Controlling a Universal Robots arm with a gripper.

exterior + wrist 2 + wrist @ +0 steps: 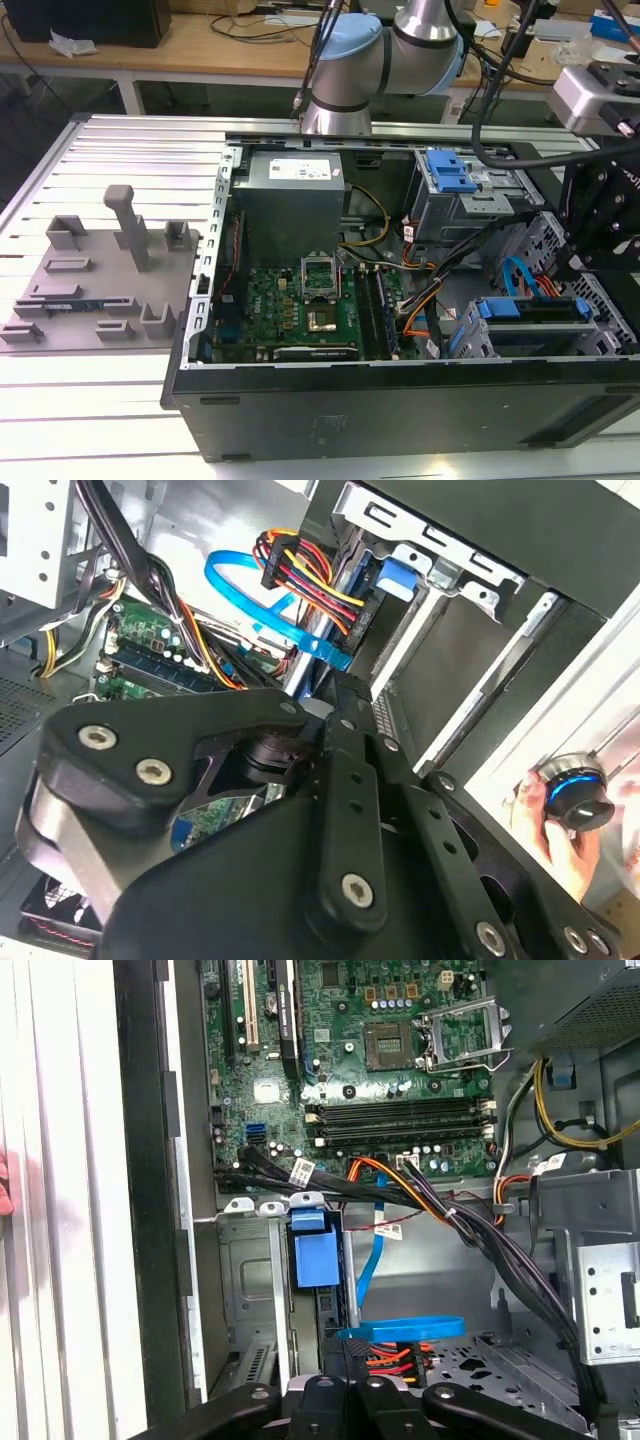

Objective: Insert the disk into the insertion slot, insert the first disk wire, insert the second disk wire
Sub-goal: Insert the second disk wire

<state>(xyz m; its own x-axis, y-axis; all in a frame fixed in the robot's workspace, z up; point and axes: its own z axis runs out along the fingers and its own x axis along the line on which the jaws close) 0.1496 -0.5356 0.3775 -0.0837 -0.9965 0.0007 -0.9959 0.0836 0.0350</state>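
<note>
An open computer case (400, 400) lies on the slatted table (120, 400). Beside the case's left wall, seen from the exterior view's left, stands a grey fixture block (100, 280). Inside, the green motherboard (300, 305) lies next to that wall, below the grey power supply (290, 205). In the case's near right corner, the insertion slot (470, 340) carries the disk (535, 308), its blue caddy end showing. The blue ribbon wire (515, 275) loops just above it. The black gripper (600, 230) hangs over that corner; its fingers are shut. In the second wrist view, a hand (560, 830) holds a round knob.
</note>
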